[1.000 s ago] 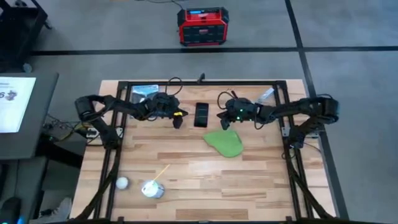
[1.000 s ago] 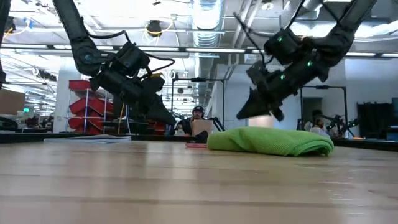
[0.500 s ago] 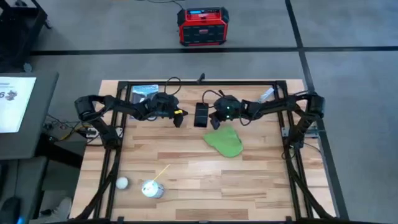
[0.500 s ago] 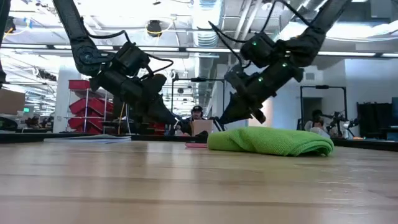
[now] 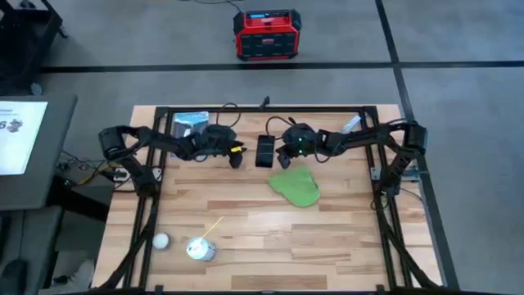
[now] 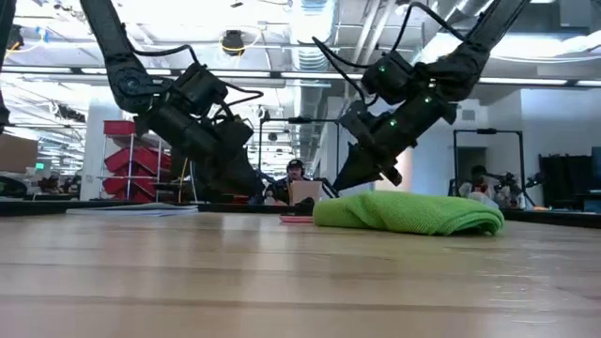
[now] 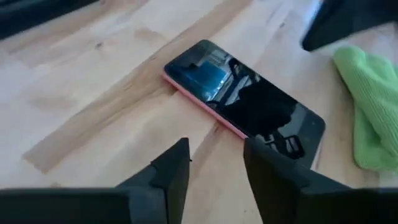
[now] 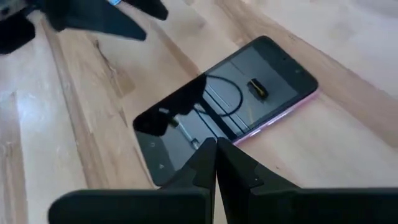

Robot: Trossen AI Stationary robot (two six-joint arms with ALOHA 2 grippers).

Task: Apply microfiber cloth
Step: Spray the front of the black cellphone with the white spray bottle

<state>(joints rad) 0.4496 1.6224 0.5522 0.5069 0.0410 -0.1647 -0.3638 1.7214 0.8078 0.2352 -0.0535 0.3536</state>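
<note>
My right gripper (image 5: pixel 284 155) has swung to the phone (image 5: pixel 265 151), fingers pressed together. The cloth (image 5: pixel 296 186) lies ungrasped; my left gripper (image 5: pixel 235 160) waits, fingers spread.

Robotics lab or workshop. Pale wooden plank surface (image 5: pixel 246 213) in black metal frame on grey concrete floor (image 5: pixel 458 49). Red-and-black portable power unit (image 5: pixel 268 34) on floor. Exposed ceiling ducts (image 6: pixel 310 23), red storage racks (image 6: pixel 127 160), seated person (image 6: pixel 297 183) behind.

The right claw (image 8: pixel 216 163) hovers with its fingers pressed together just above a phone (image 8: pixel 227 109) (dark screen up, pink edge showing). The phone lies flat on the wooden desk (image 8: pixel 348 149).
</note>
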